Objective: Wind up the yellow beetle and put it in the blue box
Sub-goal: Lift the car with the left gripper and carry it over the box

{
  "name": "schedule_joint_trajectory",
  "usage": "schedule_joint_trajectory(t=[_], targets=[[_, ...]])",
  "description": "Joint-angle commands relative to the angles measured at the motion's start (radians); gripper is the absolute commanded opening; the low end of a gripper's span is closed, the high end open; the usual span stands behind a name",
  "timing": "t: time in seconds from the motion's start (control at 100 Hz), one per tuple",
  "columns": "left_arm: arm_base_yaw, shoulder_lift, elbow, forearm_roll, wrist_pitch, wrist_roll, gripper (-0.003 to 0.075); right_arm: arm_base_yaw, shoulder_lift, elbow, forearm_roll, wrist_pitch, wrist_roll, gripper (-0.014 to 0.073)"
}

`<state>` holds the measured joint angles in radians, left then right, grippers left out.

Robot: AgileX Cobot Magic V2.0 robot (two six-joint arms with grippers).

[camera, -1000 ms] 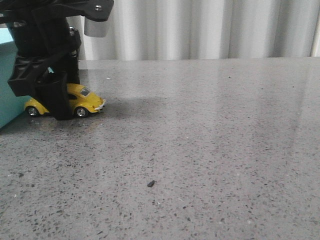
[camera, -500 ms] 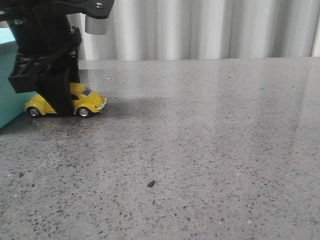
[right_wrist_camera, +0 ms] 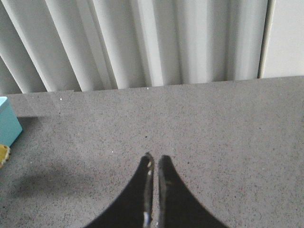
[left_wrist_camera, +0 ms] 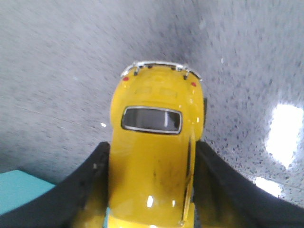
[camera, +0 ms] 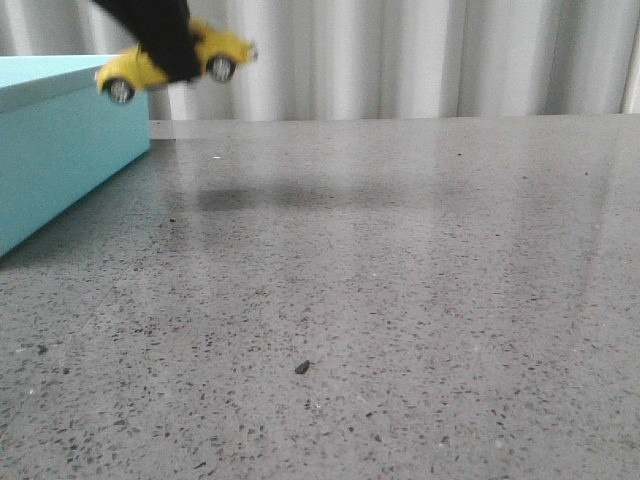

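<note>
Table (camera: 420,260): grey speckled stone surface, spanning the front view; pale pleated curtain (camera: 400,55) behind it.

Blue box (camera: 55,150): large turquoise box at the table's left edge, open at the top, resting on the surface.

Left gripper (left_wrist_camera: 151,190): black fingers clamped on both flanks of the yellow beetle, holding it aloft.

Right gripper (right_wrist_camera: 153,164): black fingers pressed together with only a hairline gap, holding nothing, above bare table.

Yellow beetle (camera: 175,62): glossy toy car, airborne, tilted nose-up, at the box's far right corner and above rim level; wheels clear of everything.

Dark crumb (camera: 301,367): small speck on the table, front centre.
</note>
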<state>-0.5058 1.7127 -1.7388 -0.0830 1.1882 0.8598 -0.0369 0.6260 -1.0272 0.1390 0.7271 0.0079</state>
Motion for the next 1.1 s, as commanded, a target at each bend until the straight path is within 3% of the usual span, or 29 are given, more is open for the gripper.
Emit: schedule_joint_trajectory(t=[0.0, 0.15, 0.33, 0.62, 0.88, 1.09], targets=[[-0.008, -0.048, -0.110, -0.025, 0.032, -0.041, -0.0021, -0.002, 0.002, -0.024, 0.002, -0.098, -0.008, -0.0061], [0.010, -0.058, -0.244, 0.038, 0.082, -0.145, -0.0021, -0.002, 0.002, -0.024, 0.002, -0.098, -0.008, -0.0061], [0.053, -0.109, -0.267, 0.156, 0.082, -0.197, -0.0021, -0.002, 0.002, -0.024, 0.002, -0.098, -0.008, -0.0061], [0.249, -0.134, -0.267, 0.179, 0.082, -0.366, -0.0021, -0.002, 0.002, -0.024, 0.002, -0.093, -0.008, -0.0061], [0.386, -0.132, -0.161, 0.175, 0.082, -0.481, -0.0021, -0.002, 0.002, -0.024, 0.002, -0.090, -0.008, -0.0061], [0.412, -0.108, -0.016, 0.151, 0.080, -0.485, -0.0021, -0.002, 0.002, -0.024, 0.002, -0.093, -0.008, -0.0061]])
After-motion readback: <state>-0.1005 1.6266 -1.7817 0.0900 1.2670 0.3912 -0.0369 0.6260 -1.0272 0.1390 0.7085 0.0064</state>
